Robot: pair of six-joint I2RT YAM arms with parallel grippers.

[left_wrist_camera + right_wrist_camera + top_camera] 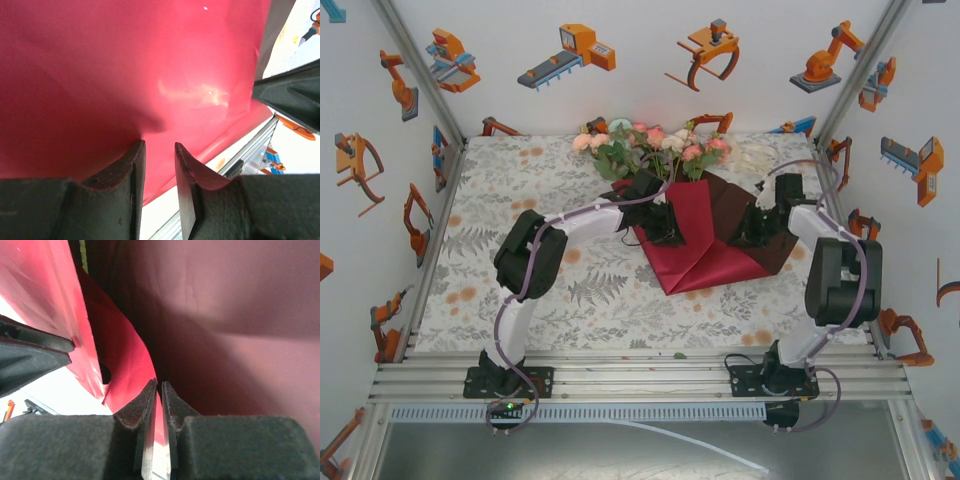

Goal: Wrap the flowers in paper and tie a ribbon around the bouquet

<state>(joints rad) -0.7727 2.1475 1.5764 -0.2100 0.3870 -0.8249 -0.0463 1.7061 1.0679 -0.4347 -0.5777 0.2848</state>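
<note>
The flowers (650,145) lie at the back middle of the table, blooms toward the far wall, stems running under the paper (705,255). The dark red paper is partly folded over them into a loose wedge. My left gripper (665,228) is at the paper's left fold; in its wrist view it (159,146) stands open, tips against the red sheet (125,75), nothing pinched. My right gripper (752,225) is at the paper's right side; in its wrist view it (159,384) is shut on a thin edge of the paper (225,340). A pale cream heap, possibly the ribbon (756,158), lies at the back right.
The table (520,170) has a grey leaf-print cover and is boxed in by white walls on three sides. An aluminium rail (640,375) runs along the near edge by the arm bases. The left half of the cover is bare.
</note>
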